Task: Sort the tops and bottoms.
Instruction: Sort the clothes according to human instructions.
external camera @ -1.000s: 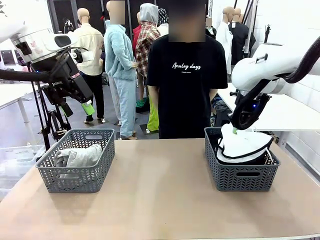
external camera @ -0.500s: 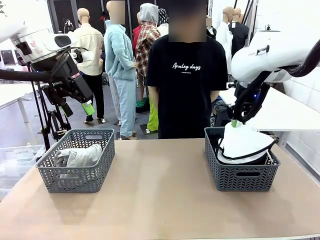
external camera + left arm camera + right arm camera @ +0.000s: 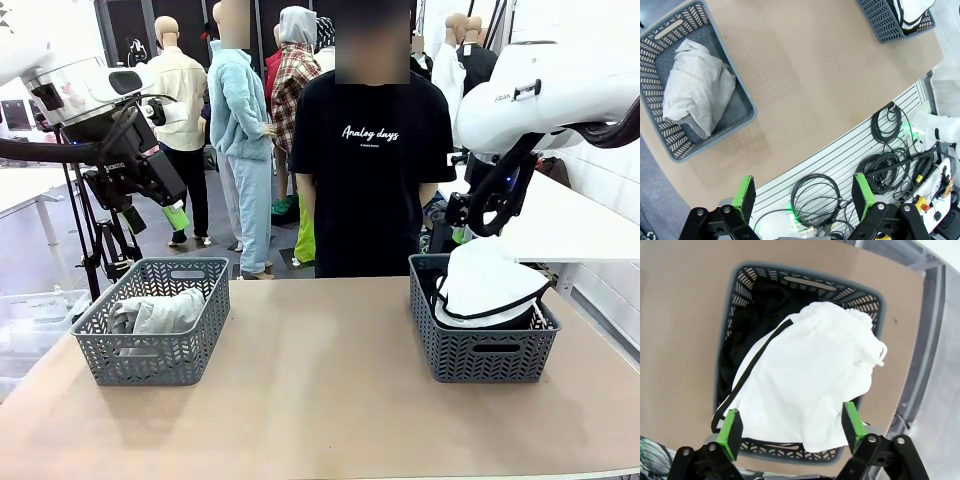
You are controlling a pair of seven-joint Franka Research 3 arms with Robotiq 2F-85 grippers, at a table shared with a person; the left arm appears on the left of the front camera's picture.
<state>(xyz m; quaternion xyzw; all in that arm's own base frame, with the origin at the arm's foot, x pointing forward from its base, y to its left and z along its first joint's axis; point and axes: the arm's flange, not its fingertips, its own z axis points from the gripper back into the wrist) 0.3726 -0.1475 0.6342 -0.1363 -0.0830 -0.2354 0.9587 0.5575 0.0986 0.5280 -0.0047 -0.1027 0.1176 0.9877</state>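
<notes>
A light heather-grey top (image 3: 155, 314) lies crumpled in the left grey basket (image 3: 150, 366); the left wrist view looks down on this top (image 3: 697, 95). White shorts with black piping (image 3: 490, 284) are heaped over black bottoms (image 3: 755, 315) in the right grey basket (image 3: 480, 356). My right gripper (image 3: 458, 232) hangs open just above the shorts (image 3: 810, 385), its green pads (image 3: 852, 420) apart and holding nothing. High up, off to the side of the left basket, my left gripper (image 3: 155, 222) stands open and empty.
A person in a black printed T-shirt (image 3: 372, 170) stands at the table's far edge between the two baskets. Bare tabletop (image 3: 320, 400) stretches between and in front of them. Cables (image 3: 880, 165) lie on a slatted panel below the table's near edge.
My right gripper has opened, let go of the white shorts and risen above the right basket. The shorts have settled onto the pile. The left arm has not moved.
</notes>
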